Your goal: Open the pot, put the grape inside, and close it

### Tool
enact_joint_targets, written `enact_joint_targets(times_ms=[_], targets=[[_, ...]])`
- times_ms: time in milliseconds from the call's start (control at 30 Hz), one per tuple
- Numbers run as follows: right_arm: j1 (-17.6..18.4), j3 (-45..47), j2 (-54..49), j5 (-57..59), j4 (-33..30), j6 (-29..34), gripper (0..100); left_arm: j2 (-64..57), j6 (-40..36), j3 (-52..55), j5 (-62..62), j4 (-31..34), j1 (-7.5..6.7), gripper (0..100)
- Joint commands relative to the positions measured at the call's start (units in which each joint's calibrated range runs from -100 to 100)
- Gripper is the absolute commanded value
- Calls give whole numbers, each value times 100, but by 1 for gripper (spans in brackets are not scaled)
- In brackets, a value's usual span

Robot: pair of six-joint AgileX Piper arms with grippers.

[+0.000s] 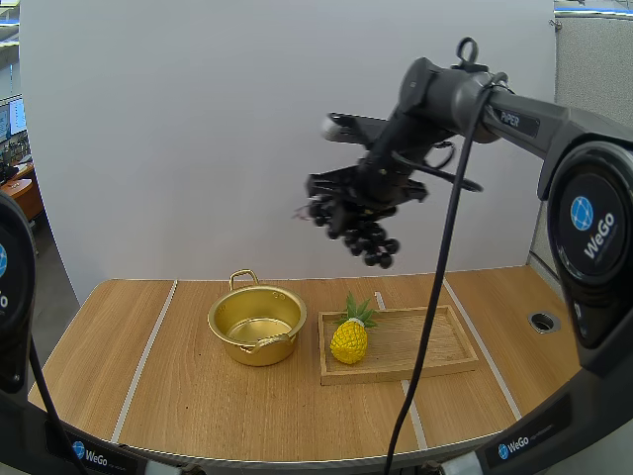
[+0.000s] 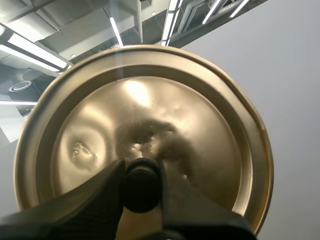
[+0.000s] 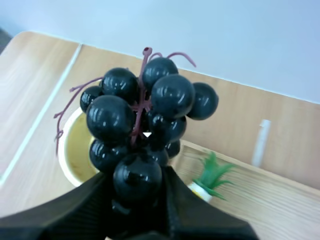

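Pinching grapes [image 3: 145, 120], right tool [image 3: 137, 187] hangs well above open pot [image 1: 259, 354].

Left wrist view: lower rim of the gold lid [image 2: 150, 100] cut off at the frame edge and masked by the left gripper [image 2: 141, 170], fingers [image 2: 95, 205] running out of frame, black knob [image 2: 141, 187] half buried between them. Right wrist view: most of the pot [image 3: 70, 150] hidden behind the grapes [image 3: 145, 125], pineapple [image 3: 212, 175] down to blurred green leaves and a sliver of yellow, wooden tray [image 3: 265, 200] cut by the edge. High view: tips of the right gripper [image 1: 341, 203] lost among the grapes; small dark ring [image 1: 540, 321] in the table [image 1: 198, 396] too small to identify.
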Motion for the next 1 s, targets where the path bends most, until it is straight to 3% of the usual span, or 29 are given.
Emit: enact_joint_targets(times_ms=[0,300,967], targets=[[233,-65,119,-188,96,60,0,-27,-19,-24,-220,67,-19,0],[781,-65,925,-598,96,114,0,-27,-19,-24,-220,67,-19,0],[1034,-519,2513,-1291,-94,41,0,-27,-19,-24,-220,67,-19,0]])
